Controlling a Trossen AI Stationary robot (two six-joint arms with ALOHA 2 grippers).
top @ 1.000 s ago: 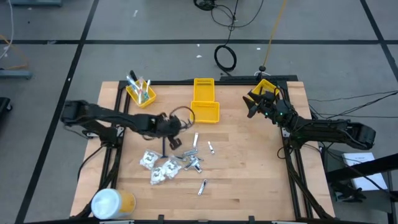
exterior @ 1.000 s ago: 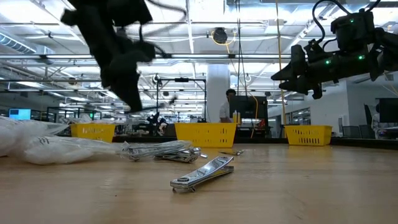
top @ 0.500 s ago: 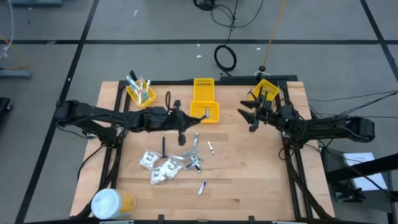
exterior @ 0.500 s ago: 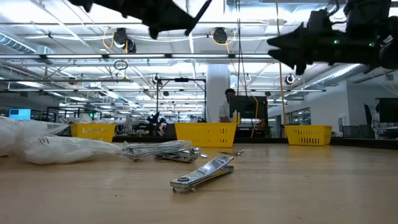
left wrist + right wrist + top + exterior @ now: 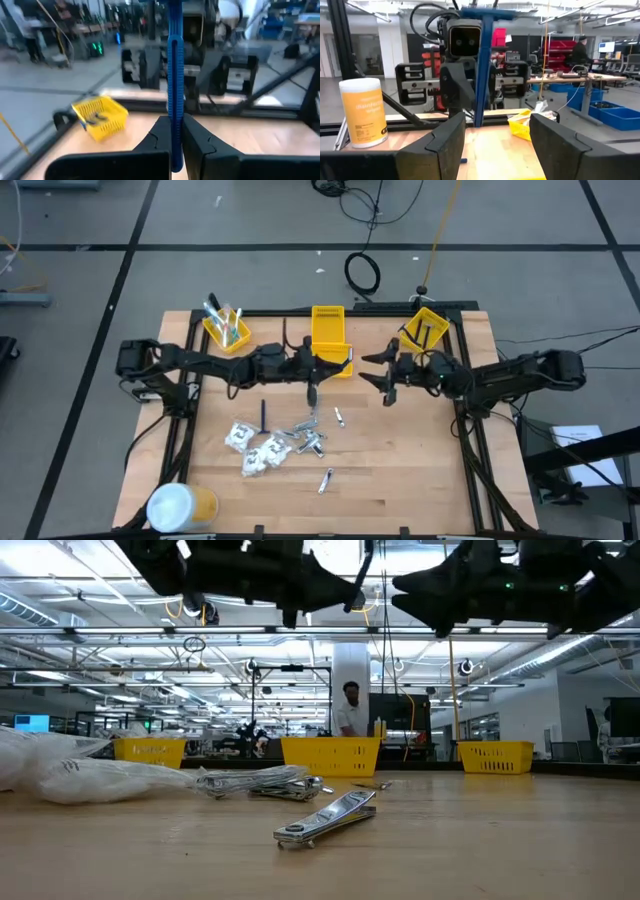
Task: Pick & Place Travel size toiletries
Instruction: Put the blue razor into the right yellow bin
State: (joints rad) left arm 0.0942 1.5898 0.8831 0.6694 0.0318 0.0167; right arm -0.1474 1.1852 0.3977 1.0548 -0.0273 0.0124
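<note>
My left gripper (image 5: 318, 376) reaches level from the table's left over the middle and is shut on a dark blue razor (image 5: 174, 60). My right gripper (image 5: 383, 377) faces it from the right, open and holding nothing, with the razor (image 5: 481, 65) a little way in front of its fingers. On the wood below lie white crinkly packets (image 5: 252, 446), silvery nail clippers and another dark razor (image 5: 263, 415). One clipper (image 5: 325, 819) lies nearest in the low view. My left gripper pinches the lower part of the razor's handle (image 5: 174, 131) between its two fingers. The fingers come level from the table's left and lie across the handle. The razor stands upright, head (image 5: 482, 12) on top, lifted clear of the table.
Three yellow bins stand along the far side: one with toothbrushes (image 5: 228, 328), a middle one (image 5: 330, 342), and one at the right (image 5: 425, 326). A large white-and-yellow cylinder (image 5: 181, 505) sits at the near left corner. A person (image 5: 349, 710) stands in the room beyond.
My left gripper has risen from above the pile and gone toward the table's right and far side, tipping from pointing down to level, with the razor shut in it. My right gripper has left the far right bin and come toward the table's middle, facing the left one.
</note>
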